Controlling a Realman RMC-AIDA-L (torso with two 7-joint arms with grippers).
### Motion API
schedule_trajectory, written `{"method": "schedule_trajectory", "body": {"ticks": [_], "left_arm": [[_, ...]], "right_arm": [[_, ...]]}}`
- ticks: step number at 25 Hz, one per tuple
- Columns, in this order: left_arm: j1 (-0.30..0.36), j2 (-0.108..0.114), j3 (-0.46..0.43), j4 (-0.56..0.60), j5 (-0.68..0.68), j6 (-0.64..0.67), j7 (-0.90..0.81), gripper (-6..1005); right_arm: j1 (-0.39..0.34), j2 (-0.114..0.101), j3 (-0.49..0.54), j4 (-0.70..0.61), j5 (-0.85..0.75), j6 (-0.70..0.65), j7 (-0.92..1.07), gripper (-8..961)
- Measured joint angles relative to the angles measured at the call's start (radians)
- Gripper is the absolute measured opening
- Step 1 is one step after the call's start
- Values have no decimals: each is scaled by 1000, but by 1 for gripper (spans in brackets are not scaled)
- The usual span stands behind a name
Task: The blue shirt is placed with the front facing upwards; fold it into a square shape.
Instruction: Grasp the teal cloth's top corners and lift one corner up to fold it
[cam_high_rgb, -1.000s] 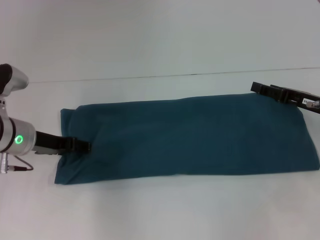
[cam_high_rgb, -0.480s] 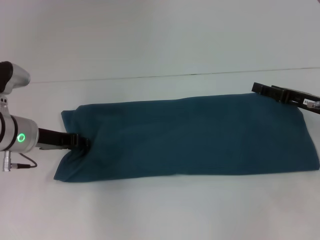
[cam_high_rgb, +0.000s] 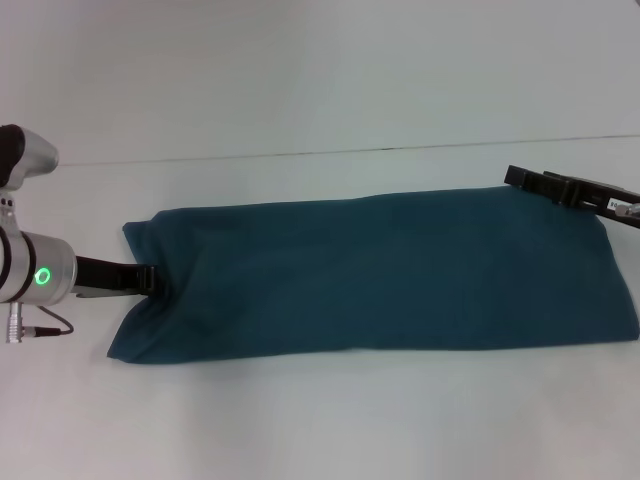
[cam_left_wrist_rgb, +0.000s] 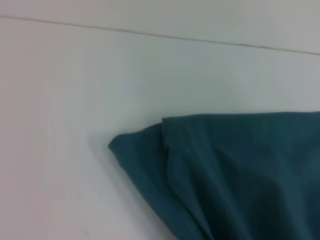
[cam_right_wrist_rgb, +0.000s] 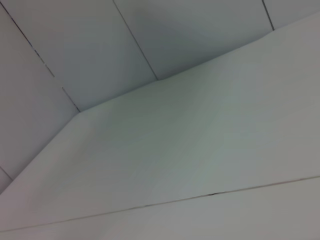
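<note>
One shirt (cam_high_rgb: 380, 275) lies on the white table (cam_high_rgb: 320, 90), folded into a long teal band that runs across the middle of the head view from the lower left to the right edge. Only plain cloth shows on top, with no lettering in sight. Its left end is uneven: the upper corner sits higher and the lower corner bulges out toward the bottom left of the frame.

At the left edge of the head view, the left gripper (cam_high_rgb: 150, 279) reaches in from a silver wrist with a green light, and its black tip meets the shirt's left end, about midway up that edge. Whether its jaws are open or clamped on the cloth cannot be told. The left wrist view shows that same end of the shirt (cam_left_wrist_rgb: 225, 175) filling the lower right of the frame, with a layered corner pointing out over bare table (cam_left_wrist_rgb: 75, 100).

In the upper right of the head view, the right gripper (cam_high_rgb: 525, 178) lies low at the shirt's far right corner, just touching or just above its edge; which one is unclear, and its jaw state cannot be told either. The right wrist view shows only table (cam_right_wrist_rgb: 175, 150) and wall.
</note>
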Motion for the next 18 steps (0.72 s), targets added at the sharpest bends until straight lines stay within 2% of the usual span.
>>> {"method": "schedule_trajectory", "body": {"ticks": [3,8,14,18], "left_arm": [[2,-1,1,6,0,0,0,70],[8,-5,5,27,0,9,0,32],[17,-6,6,59,0,30,0,32],[43,-17,1,130,0,68,-2,32]], "right_arm": [[-2,1,0,0,2,-1,0,749],[-4,3,2,0,3,-1,0,749],[-4,4,6,0,5,-2,0,750],[-4,6,7,0,6,-2,-6,750]]}}
